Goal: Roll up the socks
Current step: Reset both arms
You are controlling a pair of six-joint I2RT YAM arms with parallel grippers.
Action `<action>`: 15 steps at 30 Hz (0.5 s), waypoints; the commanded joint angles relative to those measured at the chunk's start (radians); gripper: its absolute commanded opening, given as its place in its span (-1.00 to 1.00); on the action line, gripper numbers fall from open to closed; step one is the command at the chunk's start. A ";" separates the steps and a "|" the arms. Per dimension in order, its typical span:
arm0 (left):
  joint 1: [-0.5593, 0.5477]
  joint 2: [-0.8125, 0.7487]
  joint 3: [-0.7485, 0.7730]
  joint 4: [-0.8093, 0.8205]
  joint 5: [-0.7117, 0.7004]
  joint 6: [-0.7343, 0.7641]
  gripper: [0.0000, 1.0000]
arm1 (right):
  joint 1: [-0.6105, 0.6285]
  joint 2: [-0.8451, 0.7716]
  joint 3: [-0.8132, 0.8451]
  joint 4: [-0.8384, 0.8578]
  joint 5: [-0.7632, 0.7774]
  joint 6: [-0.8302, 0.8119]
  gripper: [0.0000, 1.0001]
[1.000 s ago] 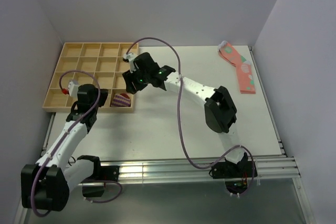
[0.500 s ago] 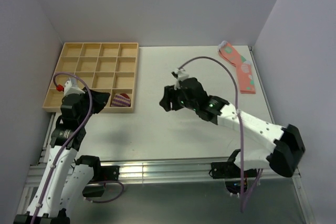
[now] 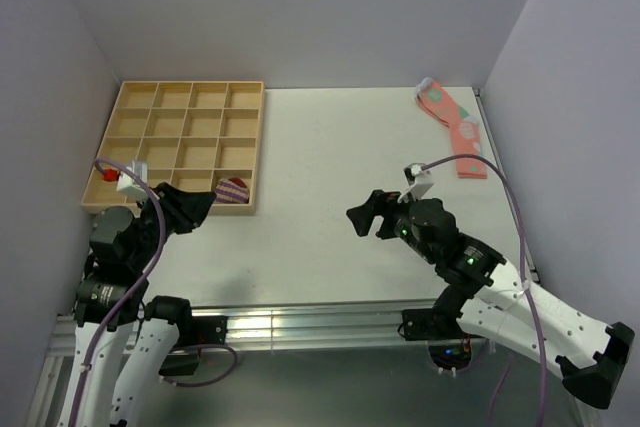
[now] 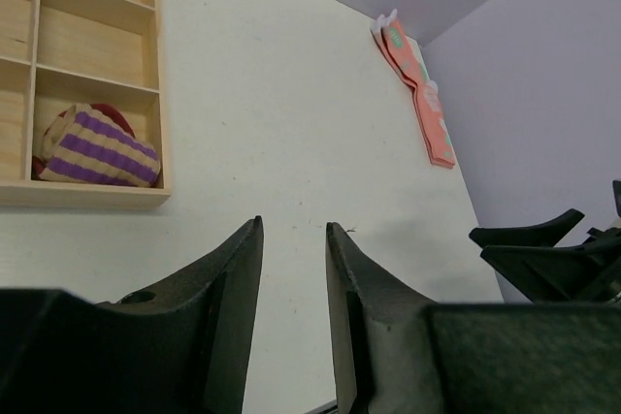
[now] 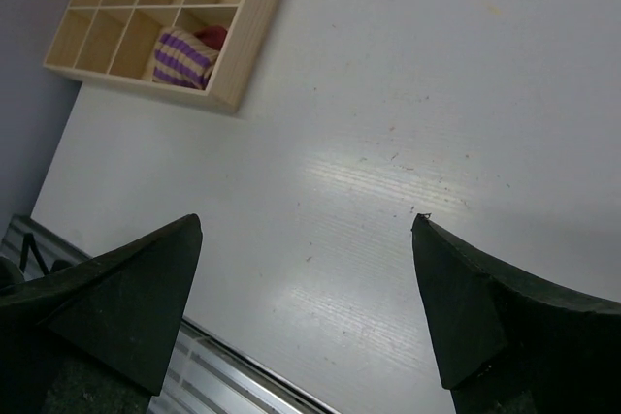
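A rolled purple-and-cream striped sock (image 3: 233, 190) lies in the near right compartment of the wooden tray (image 3: 170, 112); it also shows in the left wrist view (image 4: 92, 147) and the right wrist view (image 5: 186, 55). A pair of pink socks (image 3: 460, 132) lies flat at the table's far right, also in the left wrist view (image 4: 417, 94). My left gripper (image 3: 205, 202) hovers just in front of the tray, slightly open and empty (image 4: 293, 225). My right gripper (image 3: 362, 217) is held above the table's middle, wide open and empty (image 5: 306, 220).
The tray (image 5: 233, 46) has several other compartments, all bare. Grey walls close in the table on the left, back and right. An aluminium rail (image 3: 380, 312) runs along the near edge.
My right arm has drawn back from the tray to the near middle of the table. My left arm has pulled back toward its base, away from the tray.
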 commanded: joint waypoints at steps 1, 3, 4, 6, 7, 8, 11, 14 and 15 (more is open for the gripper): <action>-0.002 -0.011 0.044 -0.027 0.018 0.068 -0.24 | -0.004 -0.048 0.009 -0.041 0.058 0.019 0.93; -0.002 -0.011 0.038 -0.027 0.021 0.069 -0.24 | -0.004 -0.060 0.014 -0.047 0.058 0.016 0.94; -0.002 -0.012 0.038 -0.027 0.020 0.071 -0.24 | -0.004 -0.062 0.020 -0.059 0.061 0.016 0.95; -0.002 -0.021 0.033 -0.018 0.032 0.072 -0.21 | -0.004 -0.065 0.021 -0.060 0.059 0.013 0.96; -0.002 -0.023 0.027 -0.016 0.035 0.072 -0.21 | -0.004 -0.066 0.023 -0.064 0.058 0.010 0.96; -0.002 -0.024 0.026 -0.013 0.041 0.074 -0.18 | -0.004 -0.066 0.023 -0.067 0.062 0.010 0.96; -0.002 -0.023 0.024 -0.010 0.052 0.079 -0.15 | -0.004 -0.076 0.015 -0.061 0.056 0.007 0.97; -0.002 -0.024 0.023 -0.010 0.053 0.080 -0.13 | -0.004 -0.079 0.008 -0.053 0.053 0.009 0.98; -0.002 -0.026 0.023 -0.010 0.055 0.080 -0.12 | -0.004 -0.074 0.006 -0.053 0.052 0.006 0.98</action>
